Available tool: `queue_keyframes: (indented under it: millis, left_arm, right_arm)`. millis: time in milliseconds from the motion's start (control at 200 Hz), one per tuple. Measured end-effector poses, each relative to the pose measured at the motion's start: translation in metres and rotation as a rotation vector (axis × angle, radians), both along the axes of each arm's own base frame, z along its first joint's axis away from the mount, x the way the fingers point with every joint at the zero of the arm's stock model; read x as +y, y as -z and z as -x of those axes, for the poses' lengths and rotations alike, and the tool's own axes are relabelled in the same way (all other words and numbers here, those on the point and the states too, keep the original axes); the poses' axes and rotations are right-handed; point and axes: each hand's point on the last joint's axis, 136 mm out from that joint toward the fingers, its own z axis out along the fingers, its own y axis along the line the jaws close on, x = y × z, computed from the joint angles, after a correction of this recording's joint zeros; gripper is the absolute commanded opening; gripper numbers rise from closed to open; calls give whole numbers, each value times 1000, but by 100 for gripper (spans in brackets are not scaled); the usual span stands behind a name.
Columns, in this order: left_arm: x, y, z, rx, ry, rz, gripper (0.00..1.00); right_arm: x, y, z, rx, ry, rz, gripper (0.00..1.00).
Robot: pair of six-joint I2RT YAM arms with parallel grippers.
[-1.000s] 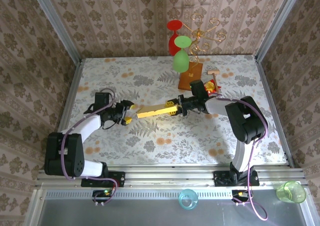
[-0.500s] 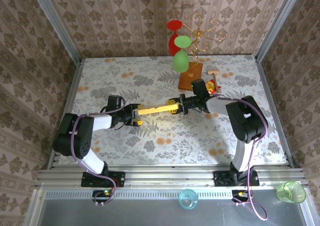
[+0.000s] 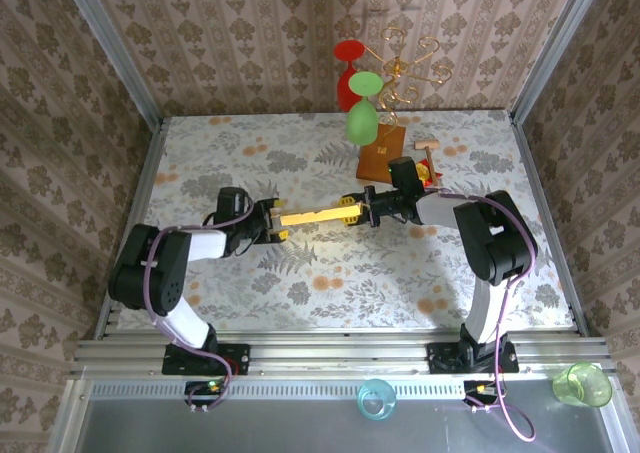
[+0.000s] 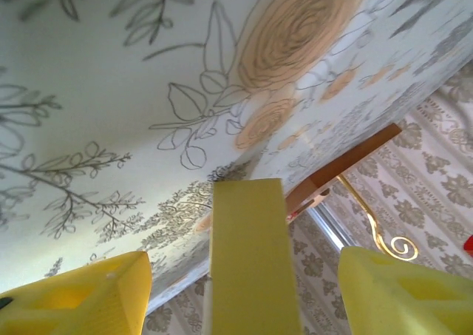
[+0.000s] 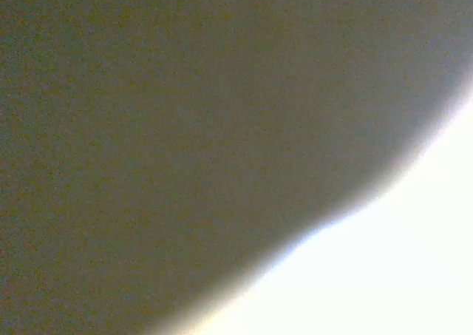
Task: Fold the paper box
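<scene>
Top view: the thin mustard-yellow cardboard paper box [image 3: 315, 214] shows edge-on as a narrow strip over the middle of the floral desk [image 3: 330, 273], its faces hidden. The right fingers [image 3: 349, 218] pinch its right end, and the left fingers [image 3: 281, 235] flank its left end. Both arms lie low, stretched toward each other.

Left wrist view: the left fingers [image 4: 81, 298] stand wide around the box edge [image 4: 247, 254] (touching neither side).

Right wrist view: too blurred to make out the grip.
</scene>
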Motion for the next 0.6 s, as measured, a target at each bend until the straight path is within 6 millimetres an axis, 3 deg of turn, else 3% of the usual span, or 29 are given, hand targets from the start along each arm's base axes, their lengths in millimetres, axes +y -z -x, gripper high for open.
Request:
queue_keyframes:
  millis: [125, 300, 520, 600]
  left_arm:
    - [-6, -7, 5, 9, 23, 28, 69]
    - [-28, 2, 14, 50, 72, 73, 66]
    - [-37, 5, 6, 6, 75, 102, 58]
    - [-38, 4, 2, -14, 72, 107, 50]
  right_arm:
    - [0, 1, 2, -1, -9, 1, 30]
    - [1, 1, 5, 1, -21, -2, 30]
    - [2, 3, 8, 16, -38, -10, 31]
    - [1, 4, 8, 19, -42, -13, 34]
